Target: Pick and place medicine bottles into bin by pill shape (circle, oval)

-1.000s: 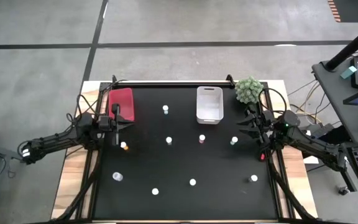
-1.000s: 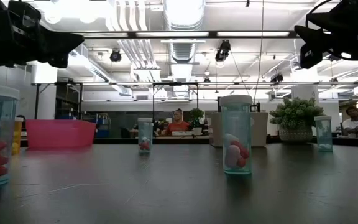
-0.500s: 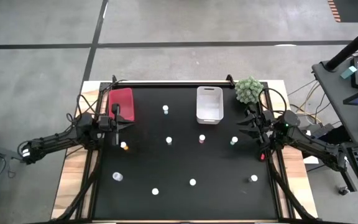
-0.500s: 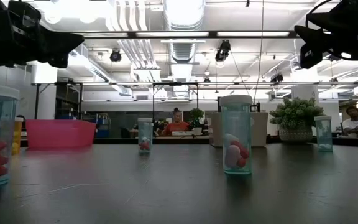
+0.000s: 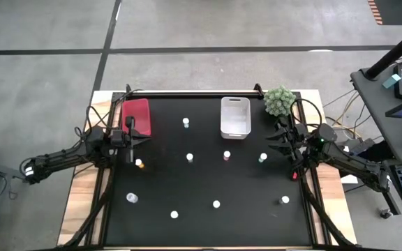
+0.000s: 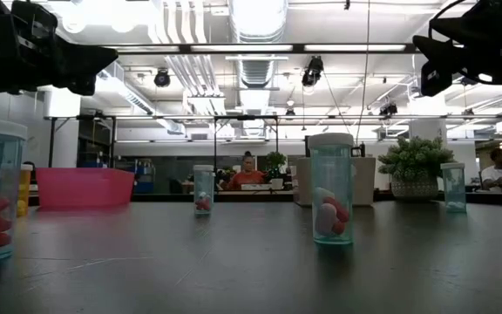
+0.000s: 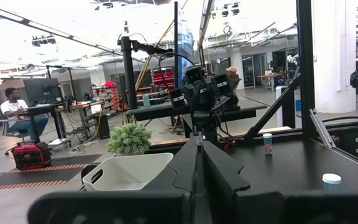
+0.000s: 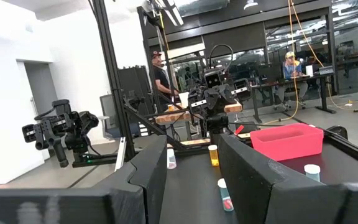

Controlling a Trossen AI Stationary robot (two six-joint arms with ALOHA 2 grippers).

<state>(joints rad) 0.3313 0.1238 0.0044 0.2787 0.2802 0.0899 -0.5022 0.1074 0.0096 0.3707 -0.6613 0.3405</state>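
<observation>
Both arms are dark, near-black, built of slim jointed links with black cables trailing along them toward the table edges. The left gripper [image 5: 132,134] ends in two flat, matte black fingers [image 7: 222,180] with angular edges. The right gripper [image 5: 279,143] has broad, blocky black fingers [image 8: 253,180].

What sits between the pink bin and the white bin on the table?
In the high view, one white-capped bottle stands on the black tabletop between the pink bin and the white bin, nearer the middle; nothing else lies there.
</observation>
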